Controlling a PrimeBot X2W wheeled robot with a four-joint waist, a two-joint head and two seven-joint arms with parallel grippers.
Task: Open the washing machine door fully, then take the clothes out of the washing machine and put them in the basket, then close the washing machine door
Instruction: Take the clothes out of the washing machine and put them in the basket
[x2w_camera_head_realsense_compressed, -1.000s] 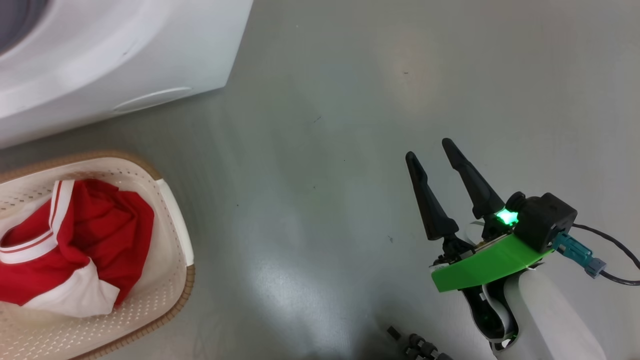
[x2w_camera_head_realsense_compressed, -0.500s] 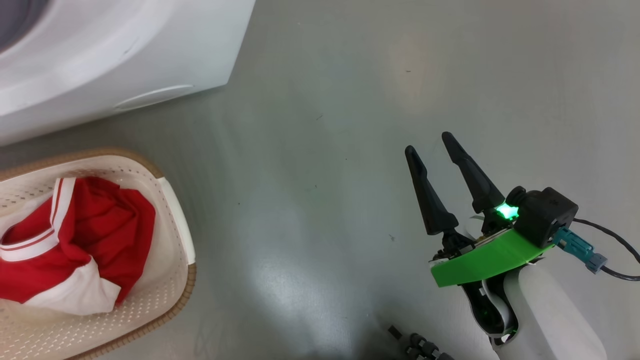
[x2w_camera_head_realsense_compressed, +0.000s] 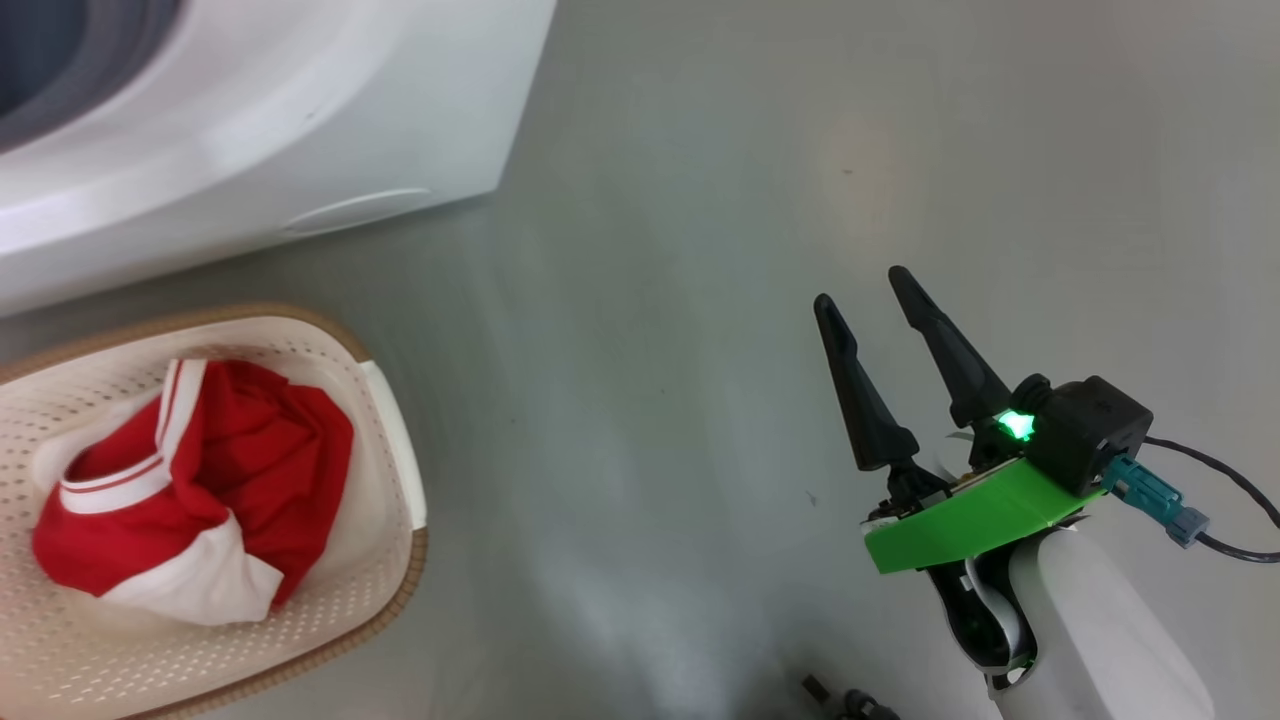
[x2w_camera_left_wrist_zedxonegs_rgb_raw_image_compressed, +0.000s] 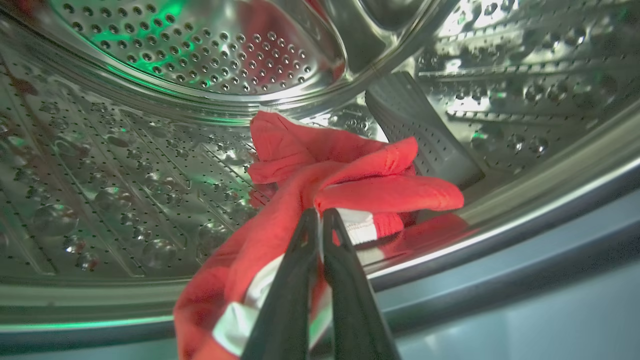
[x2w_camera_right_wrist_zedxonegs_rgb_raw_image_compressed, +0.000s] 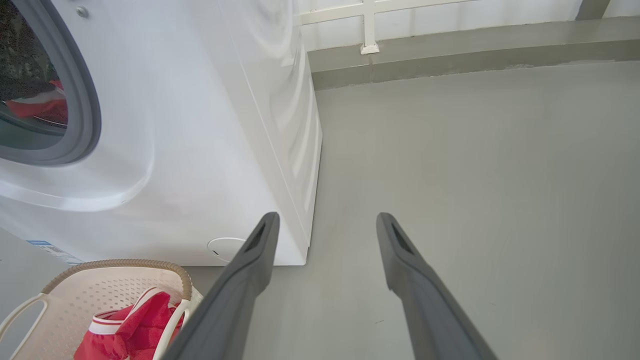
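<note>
Camera pans, basket (x2w_camera_head_realsense_compressed: 398, 560) drifts right at lower left; left gripper (x2w_camera_left_wrist_zedxonegs_rgb_raw_image_compressed: 319, 215) clamped on clothes (x2w_camera_left_wrist_zedxonegs_rgb_raw_image_compressed: 350, 170) in the washing machine (x2w_camera_left_wrist_zedxonegs_rgb_raw_image_compressed: 125, 190), right gripper (x2w_camera_head_realsense_compressed: 860, 288) spread empty: unloading continues

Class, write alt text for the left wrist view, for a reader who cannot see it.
The left gripper, shut, pinches red-and-white clothes inside the washing machine, on its perforated steel drum wall. The fabric drapes out over the grey gasket toward the camera.
</note>
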